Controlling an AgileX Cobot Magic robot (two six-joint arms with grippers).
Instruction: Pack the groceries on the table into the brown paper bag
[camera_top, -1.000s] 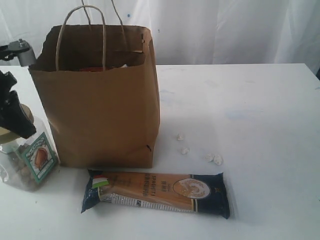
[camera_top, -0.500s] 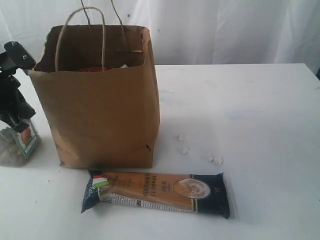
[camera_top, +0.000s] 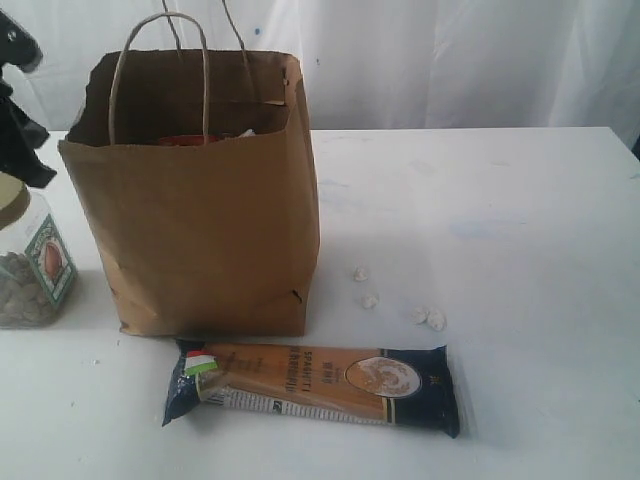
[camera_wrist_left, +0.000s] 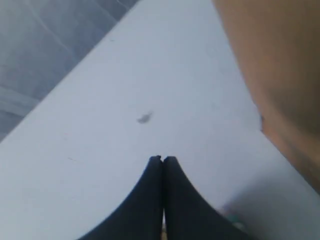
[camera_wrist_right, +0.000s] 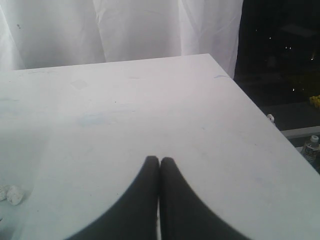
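Moved since earlier, exterior view: left arm (camera_top: 18, 110) lifted off the gold-lidded nut jar (camera_top: 28, 262), now high in the far-left corner; jar, tilted before, now upright.
Nut jar, exterior view: standing on the table (camera_top: 500, 220) at the left edge of view, just beside the brown paper bag (camera_top: 210, 230), partly cut off by the frame.
Brown paper bag, exterior view: upright, mouth open, 2 loop handles raised; something red (camera_top: 185, 139) just visible inside, otherwise contents hidden.
Spaghetti pack (camera_top: 315, 385), exterior view: lying flat in front of the bag, close to its base, long side parallel to the near table edge.
Small white lumps (camera_top: 436, 319), exterior view: scattered on the table right of the bag, between bag and spaghetti pack's right end, touching neither.
Left gripper (camera_wrist_left: 162, 159), left wrist view: fingers pressed together, holding nothing, above bare table; bag wall (camera_wrist_left: 280, 65) close on 1 side.
Right gripper (camera_wrist_right: 159, 160), right wrist view: fingers together, empty, over bare table near its corner; 2 white lumps (camera_wrist_right: 12, 194) at the frame edge, well apart from the gripper.
White curtain (camera_wrist_right: 125, 27), right wrist view: hanging behind the table's far edge.
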